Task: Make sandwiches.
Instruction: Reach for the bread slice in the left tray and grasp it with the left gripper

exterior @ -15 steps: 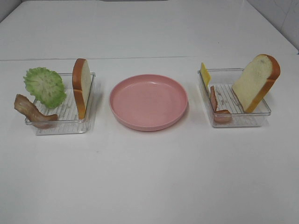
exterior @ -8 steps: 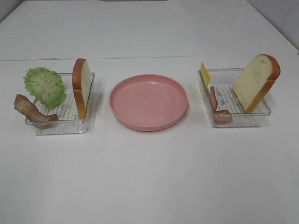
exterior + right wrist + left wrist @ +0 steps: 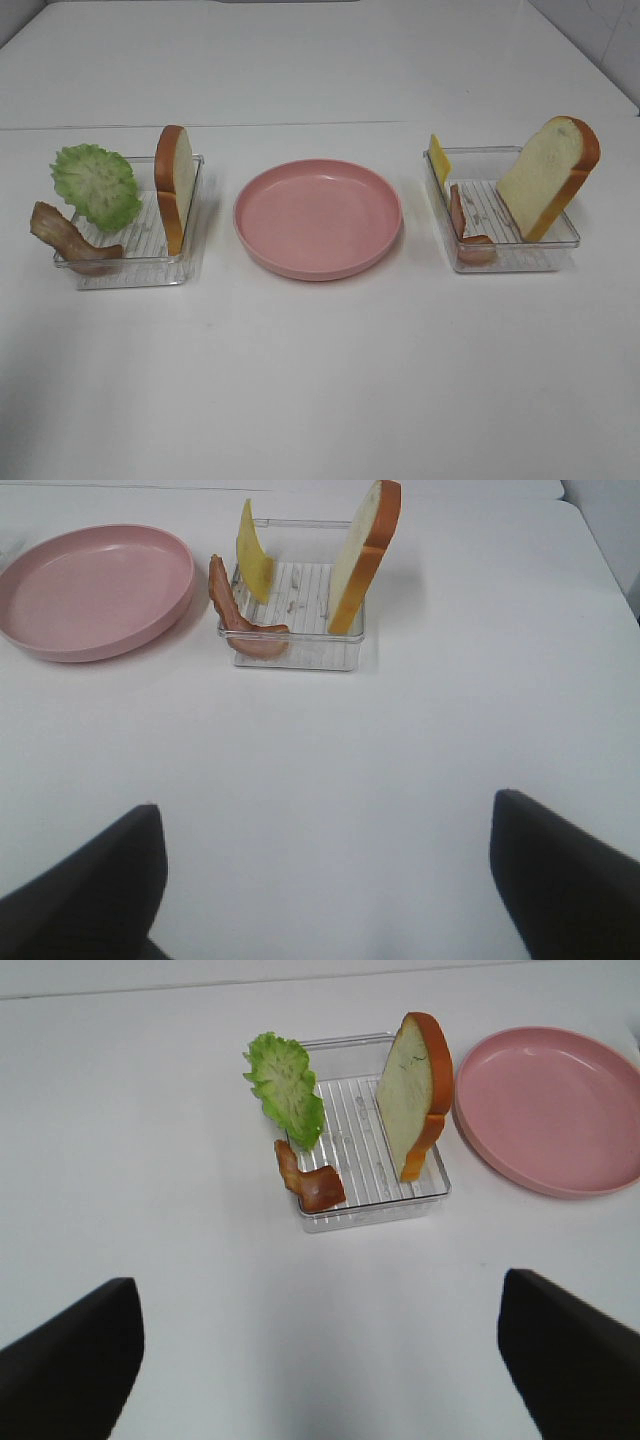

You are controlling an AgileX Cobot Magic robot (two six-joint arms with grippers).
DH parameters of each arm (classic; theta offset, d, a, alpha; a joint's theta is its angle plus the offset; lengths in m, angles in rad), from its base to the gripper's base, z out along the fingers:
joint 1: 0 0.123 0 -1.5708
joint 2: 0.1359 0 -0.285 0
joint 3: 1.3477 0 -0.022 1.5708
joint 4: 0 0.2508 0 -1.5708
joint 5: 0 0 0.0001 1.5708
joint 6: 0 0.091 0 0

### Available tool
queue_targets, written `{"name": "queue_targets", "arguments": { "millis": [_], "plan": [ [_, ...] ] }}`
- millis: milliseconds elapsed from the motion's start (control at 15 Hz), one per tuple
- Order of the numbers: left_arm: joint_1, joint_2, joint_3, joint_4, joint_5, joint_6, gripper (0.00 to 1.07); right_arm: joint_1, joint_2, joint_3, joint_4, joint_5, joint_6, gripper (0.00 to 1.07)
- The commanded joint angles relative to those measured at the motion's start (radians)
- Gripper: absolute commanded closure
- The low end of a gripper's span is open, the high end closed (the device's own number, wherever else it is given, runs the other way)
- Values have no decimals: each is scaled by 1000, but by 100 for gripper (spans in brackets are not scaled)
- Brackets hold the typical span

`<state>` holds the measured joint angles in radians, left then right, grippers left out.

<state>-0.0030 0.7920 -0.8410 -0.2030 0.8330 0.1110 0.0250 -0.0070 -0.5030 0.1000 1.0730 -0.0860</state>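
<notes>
The white counter (image 3: 320,380) is bare apart from the items listed; no arm shows in the high view.

The pink plate (image 3: 318,217) sits at centre, with nothing on it. It is flanked by the left tray (image 3: 130,262) and the right tray (image 3: 510,262).

- **Left tray:** the left bread slice (image 3: 175,190) stands on edge against the plate-side wall. The lettuce leaf (image 3: 96,185) leans at the outer wall, and the left bacon strip (image 3: 65,238) is draped over the outer corner.
- **Right tray:** the right bread slice (image 3: 548,180) leans at the outer wall. The right bacon strip (image 3: 462,225) and the cheese slice (image 3: 438,160) stand at the plate side.

The left pincer (image 3: 320,1360) and right pincer (image 3: 322,875) are both spread wide and empty, short of their trays.

Assessment: nothing is assembled. A bread slice should go to the plate first. Pinch it across its flat faces near the top crust, lift it clear of the tray wall, and lay it flat at the plate's centre.
</notes>
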Motion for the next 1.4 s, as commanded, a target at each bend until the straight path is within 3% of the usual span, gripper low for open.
{"name": "queue_targets", "arguments": {
  "millis": [67, 200, 267, 533, 667, 733, 867, 1067, 1267, 1400],
  "plan": [
    [3, 183, -119, -54, 3, 5, 17, -1, -6, -1, -1, -11, 2, 25],
    [-5, 347, -244, -55, 54, 17, 17, -1, -6, -1, -1, -11, 2, 25],
    [-30, 517, -369, -55, 94, 20, 17, -1, -6, -1, -1, -11, 2, 25],
    [-122, 757, -570, -38, 141, -36, 17, -1, -6, -1, -1, -11, 2, 25],
    [-169, 845, -645, 2, 162, -97, 17, -1, -6, -1, -1, -11, 2, 25],
    [-211, 925, -717, 60, 199, -192, 17, -1, -6, -1, -1, -11, 2, 25],
    [-273, 1035, -821, 125, 248, -278, 17, -1, -6, -1, -1, -11, 2, 25],
    [-332, 1145, -913, 159, 262, -336, 17, -1, -6, -1, -1, -11, 2, 25],
    [-342, 1230, -961, 177, 286, -384, 17, -1, -6, -1, -1, -11, 2, 25],
    [-342, 1279, -974, 187, 260, -384, 17, -1, -6, -1, -1, -11, 2, 25]
  ]
}}
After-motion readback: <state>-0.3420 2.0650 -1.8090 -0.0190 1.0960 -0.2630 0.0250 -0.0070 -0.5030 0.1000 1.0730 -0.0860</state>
